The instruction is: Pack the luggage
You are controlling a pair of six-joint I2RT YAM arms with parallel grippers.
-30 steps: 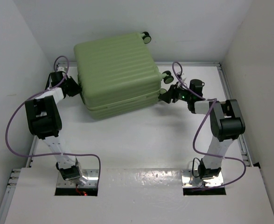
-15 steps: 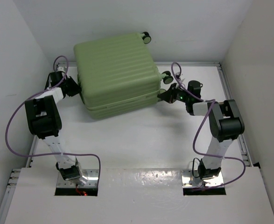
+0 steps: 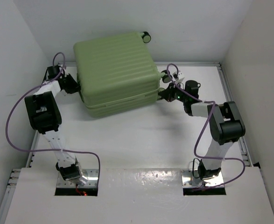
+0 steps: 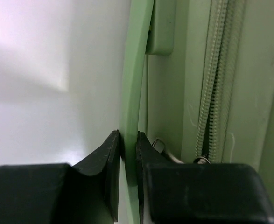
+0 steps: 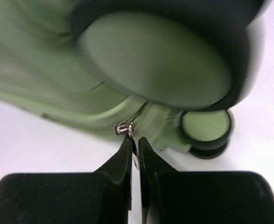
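Here's the luggage (image 3: pixel 115 70), a big pale green ribbed suitcase, lying flat and closed on the white table (image 3: pixel 137 135) in the upper middle of the overhead view. Its black wheels (image 3: pixel 146 36) point to the upper right.

On the left edge of the case, the left gripper (image 3: pixel 76 87) is tucked right against the shell. Its wrist view shows the black fingers (image 4: pixel 109 168) clenched on the carry handle (image 4: pixel 136 70), a thin green band running up the frame. The zipper (image 4: pixel 210 93) runs alongside to the right.

Over on the right side of the case, the right gripper (image 3: pixel 163 94) is in at the corner below the nearer wheel. From its own camera the fingers (image 5: pixel 122 161) are pinched tight together, with the small silver zipper pull (image 5: pixel 125 129) caught at their tips. One wheel (image 5: pixel 206 127) sits just right of it, and another looms large and blurred across the top of that frame.
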